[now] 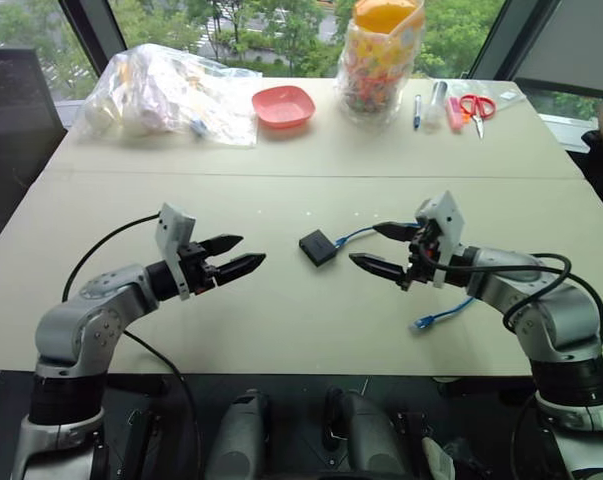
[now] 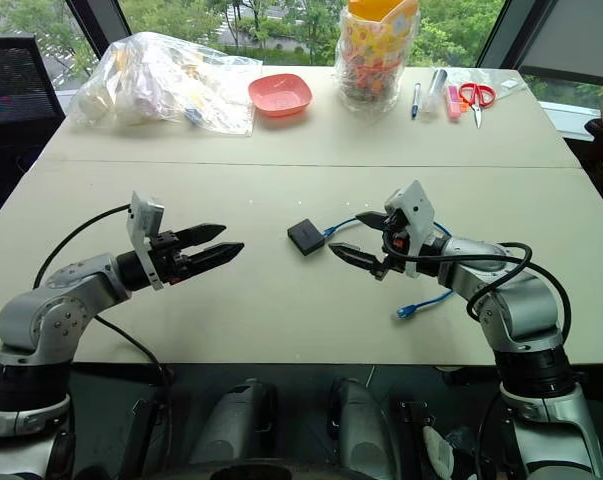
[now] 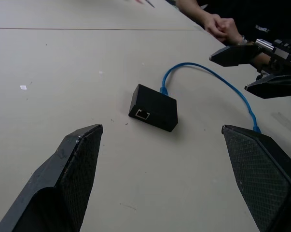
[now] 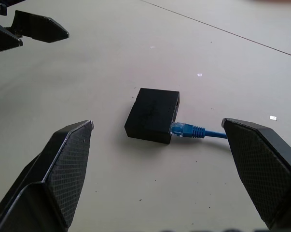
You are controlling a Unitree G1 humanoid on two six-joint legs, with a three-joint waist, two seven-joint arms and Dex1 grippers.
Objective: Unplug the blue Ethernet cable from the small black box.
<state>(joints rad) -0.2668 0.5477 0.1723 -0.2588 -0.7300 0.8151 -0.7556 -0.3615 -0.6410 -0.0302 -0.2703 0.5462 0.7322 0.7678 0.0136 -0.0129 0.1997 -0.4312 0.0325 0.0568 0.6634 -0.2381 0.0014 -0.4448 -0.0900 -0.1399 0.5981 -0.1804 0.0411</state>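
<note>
The small black box [image 4: 152,116] lies flat on the pale surface [image 1: 281,320], in the gap between the two sets of fingers and clear of both. The blue Ethernet cable [image 3: 217,79] is plugged into one edge of the box, on the side facing the right gripper [image 1: 384,248]. From there the cord loops under the right fingers and ends, with its free plug [image 1: 422,322], just beside the right arm near the surface's front edge. An empty port [image 3: 143,114] shows on the box edge facing the left gripper [image 1: 234,254].

The left fingers [image 3: 73,164] stand wide apart and hold nothing, their tips aimed at the box from a short way off. The right fingers [image 4: 63,164] are spread as wide, also empty, with the box and plug framed between them but untouched.

Beyond the fingers, at the far edge of the surface, sit a plastic bag [image 1: 166,92], a red dish [image 1: 283,105], a patterned container [image 1: 379,60], what appears to be a pen [image 1: 417,110], and red-handled scissors [image 1: 475,106]. A person's hands [image 3: 221,24] rest at the surface's side.
</note>
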